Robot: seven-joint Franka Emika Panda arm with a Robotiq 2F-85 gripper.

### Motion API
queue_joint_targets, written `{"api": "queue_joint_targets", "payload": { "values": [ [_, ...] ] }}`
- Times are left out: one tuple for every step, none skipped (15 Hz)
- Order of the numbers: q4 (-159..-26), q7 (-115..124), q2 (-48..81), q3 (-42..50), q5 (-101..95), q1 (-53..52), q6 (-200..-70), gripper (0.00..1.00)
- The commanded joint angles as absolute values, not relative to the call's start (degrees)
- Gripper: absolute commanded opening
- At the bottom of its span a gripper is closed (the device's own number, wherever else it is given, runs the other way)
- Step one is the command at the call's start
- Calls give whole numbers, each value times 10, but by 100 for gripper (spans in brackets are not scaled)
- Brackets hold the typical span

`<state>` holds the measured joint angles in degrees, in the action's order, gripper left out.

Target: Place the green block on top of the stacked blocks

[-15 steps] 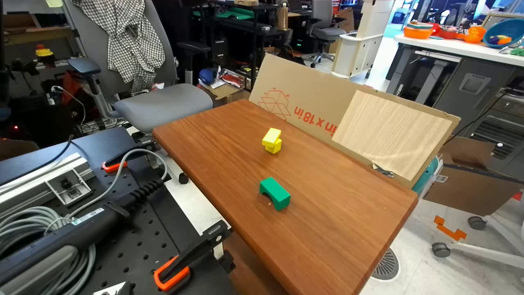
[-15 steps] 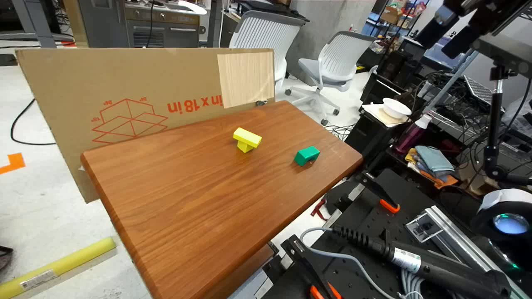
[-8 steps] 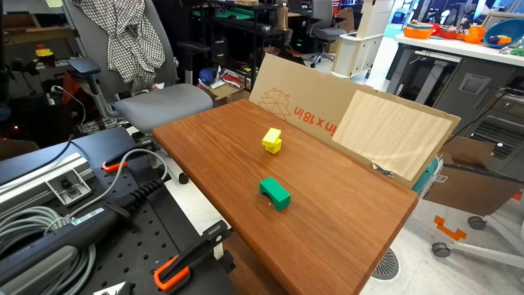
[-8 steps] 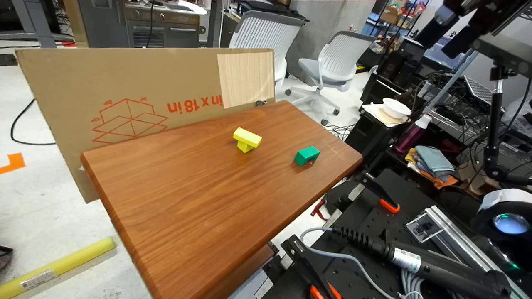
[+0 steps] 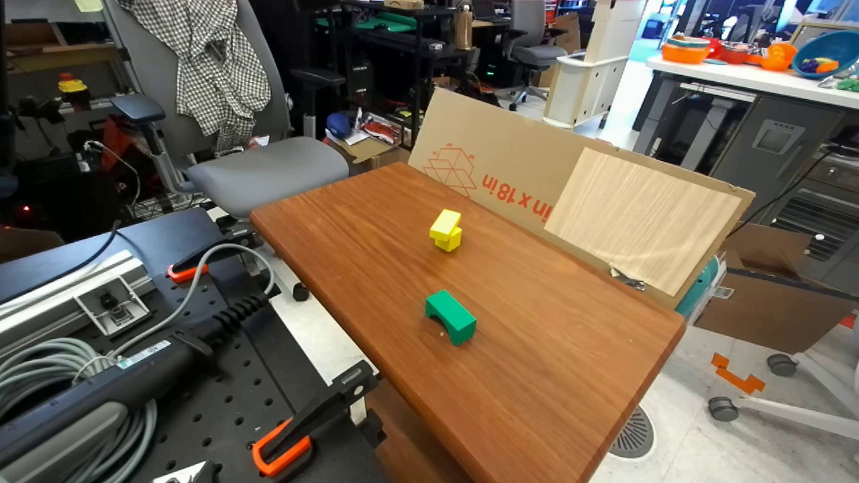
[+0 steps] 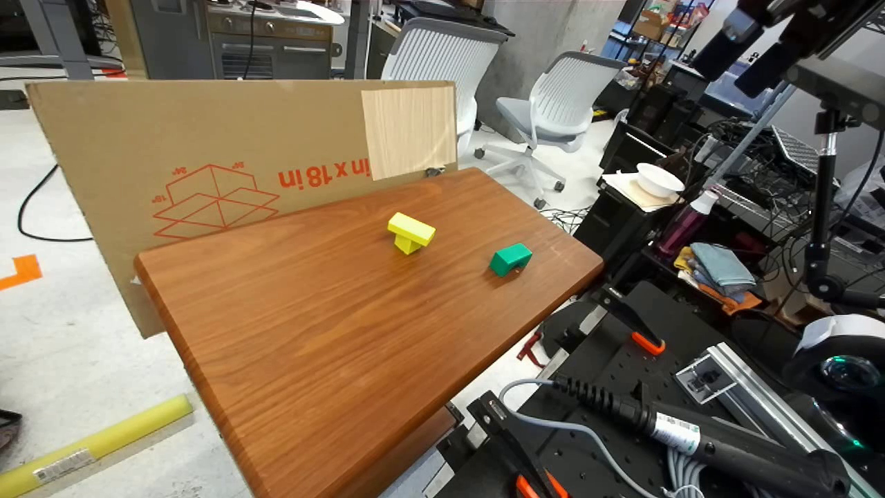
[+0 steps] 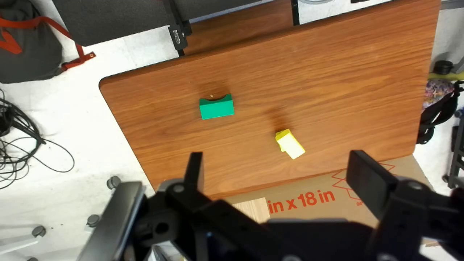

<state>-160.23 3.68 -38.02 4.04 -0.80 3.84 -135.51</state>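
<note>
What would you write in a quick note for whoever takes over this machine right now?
Tool: open, holding nothing, raised clear of the wooden table.
Yellow blocks: on the table, one atop the other, the upper one overhanging.
Green block: on the table too, apart from them, flat face up, arched cutout underneath.
Done: yellow blocks stacked; green one not picked up yet.
Left: grasp the green block, lift it, set it on top of the yellow blocks, let go.
</note>
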Motion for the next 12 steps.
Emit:
{"api": "queue_joint_targets", "payload": {
  "values": [
    [-1601, 33, -380, 35, -3, 43, -1353, 100],
    [-1601, 33, -380, 35, -3, 43, -1353, 100],
    [-1601, 33, -380, 35, -3, 43, -1353, 100],
    [-1601, 33, -380, 35, -3, 43, -1353, 100],
    [-1601, 33, -380, 35, -3, 43, -1353, 100],
    [-1601, 22, -369, 39, -2, 37, -1362, 100],
    [-1597, 24, -355, 31, -16, 44, -1355, 100],
    [-1594, -6, -334, 35, -26, 37, -1354, 100],
    [-1592, -20, -315, 35, -34, 37, -1364, 100],
    [-1588, -40, -286, 35, -48, 39, -1373, 100],
    [-1581, -56, -253, 34, -66, 43, -1382, 100],
    [-1574, -69, -220, 35, -85, 47, -1392, 100]
  ]
}}
